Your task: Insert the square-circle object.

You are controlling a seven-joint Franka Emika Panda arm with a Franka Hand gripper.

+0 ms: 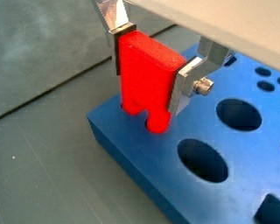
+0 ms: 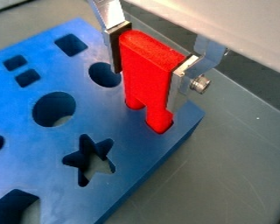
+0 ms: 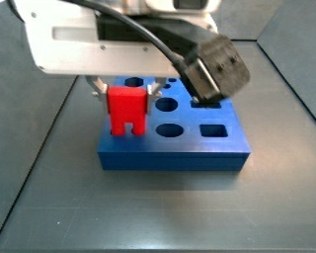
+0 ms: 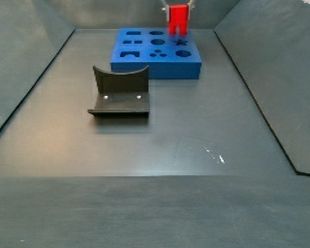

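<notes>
My gripper (image 1: 152,74) is shut on a red two-pronged piece (image 1: 146,87), held upright with its prongs pointing down. The silver fingers (image 2: 185,77) clamp its two sides in both wrist views. The prongs are at or just above the top of the blue slab (image 2: 166,153), near one of its edges and at holes in it. In a side view the gripper (image 3: 126,97) holds the red piece (image 3: 126,114) over the slab's (image 3: 174,156) front left part. No small dark grey block with a circular hollow shows in any view.
The blue slab (image 4: 158,66) stands at the far end of the grey floor, with round, square and star-shaped holes (image 2: 90,156). The dark fixture (image 4: 119,94) stands in front of it, nearer the middle. Grey walls (image 4: 28,87) bound the floor.
</notes>
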